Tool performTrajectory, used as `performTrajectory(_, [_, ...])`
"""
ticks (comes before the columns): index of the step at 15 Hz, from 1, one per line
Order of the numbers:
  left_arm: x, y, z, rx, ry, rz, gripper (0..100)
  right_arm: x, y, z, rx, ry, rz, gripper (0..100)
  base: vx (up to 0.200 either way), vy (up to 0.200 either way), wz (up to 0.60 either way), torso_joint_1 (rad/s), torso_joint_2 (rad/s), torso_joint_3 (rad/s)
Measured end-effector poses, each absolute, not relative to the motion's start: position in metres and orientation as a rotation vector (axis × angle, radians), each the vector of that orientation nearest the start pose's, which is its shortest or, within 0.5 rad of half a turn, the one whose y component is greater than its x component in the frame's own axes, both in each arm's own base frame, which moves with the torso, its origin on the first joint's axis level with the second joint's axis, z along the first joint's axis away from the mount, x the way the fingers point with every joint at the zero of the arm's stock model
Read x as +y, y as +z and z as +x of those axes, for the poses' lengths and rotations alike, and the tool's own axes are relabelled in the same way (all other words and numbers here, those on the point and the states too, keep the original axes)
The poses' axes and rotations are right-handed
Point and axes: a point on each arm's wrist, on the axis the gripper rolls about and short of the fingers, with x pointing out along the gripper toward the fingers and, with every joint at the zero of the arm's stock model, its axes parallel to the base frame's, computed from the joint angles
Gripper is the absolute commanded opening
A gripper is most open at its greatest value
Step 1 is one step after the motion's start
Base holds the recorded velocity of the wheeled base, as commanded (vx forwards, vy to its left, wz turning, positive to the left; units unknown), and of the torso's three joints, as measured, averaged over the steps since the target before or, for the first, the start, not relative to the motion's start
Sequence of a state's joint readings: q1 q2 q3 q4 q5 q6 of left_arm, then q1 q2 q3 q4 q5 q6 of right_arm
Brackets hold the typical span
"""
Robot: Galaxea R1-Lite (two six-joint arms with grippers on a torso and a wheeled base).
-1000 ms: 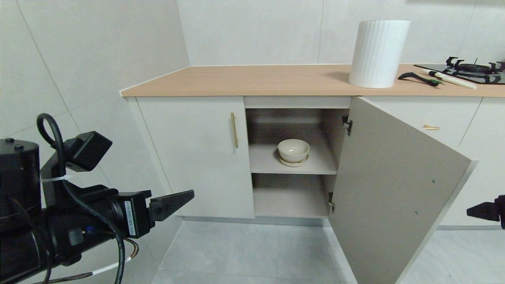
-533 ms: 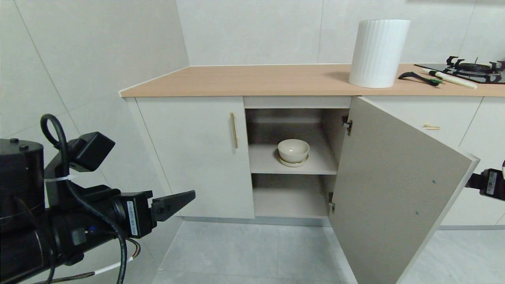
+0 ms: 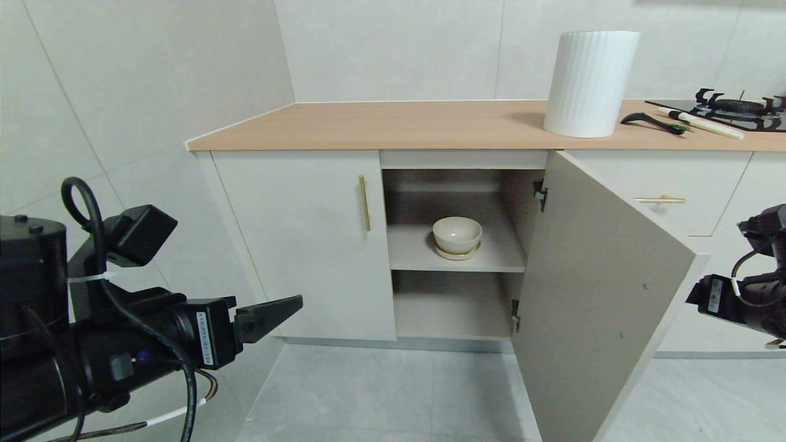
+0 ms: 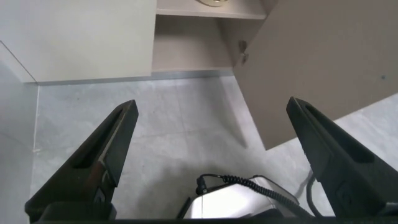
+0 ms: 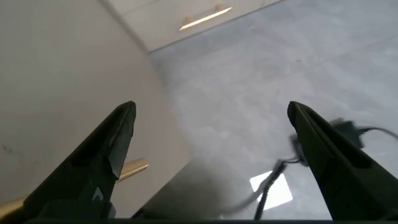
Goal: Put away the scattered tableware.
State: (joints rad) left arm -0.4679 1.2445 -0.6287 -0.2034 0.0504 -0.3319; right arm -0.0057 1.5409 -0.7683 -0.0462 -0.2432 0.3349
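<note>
Cupboard [image 3: 462, 159] under the counter [image 3: 393, 126] is seen with its right door [image 3: 602, 276] swung wide; the neighbouring door [image 3: 307, 245] is shut, a gold handle [image 3: 365, 202] set upright near its edge. A pale bowl [image 3: 457, 233] is found upright on a saucer [image 3: 455, 252], both resting on the upper shelf [image 3: 411, 252] inside the open compartment, roughly mid-shelf. The lower shelf [image 3: 451, 313] is noted beneath it. The left gripper [image 4: 211, 107] is held low over the tiled floor [image 3: 393, 393], in front of the shut door and well apart from the bowl; its jaws are spread wide and nothing is held between them. The right gripper [image 5: 210, 109] is placed beyond the outer face of the open door, near that door's free edge; its jaws are likewise spread wide, with nothing between them, and the door's gold handle [image 5: 132, 168] is seen just beside one finger [image 5: 106, 155]. A drawer handle [image 3: 660, 199] is noted behind the door. On the counter a white ribbed container [image 3: 589, 83] is stood upright; further right, a black utensil [image 3: 649, 120] and a white-handled one [image 3: 703, 124] are laid near the stove [image 3: 734, 105].
</note>
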Motion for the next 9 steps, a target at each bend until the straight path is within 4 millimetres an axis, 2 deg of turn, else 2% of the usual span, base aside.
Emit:
performTrajectory(6, [-0.082,0.205,0.165,0.460,-0.341,-0.218,100,0.035,0.161,0.249,0.717,-0.139,0.225,100,0.000,0.000,0.00,0.000,0.00,0.000])
performTrajectory(9, [-0.082,0.206,0.165,0.456,-0.343,-0.220,100,0.068,0.165,0.274,0.711,-0.016,0.193,100,0.000,0.000,0.00,0.000,0.00,0.000])
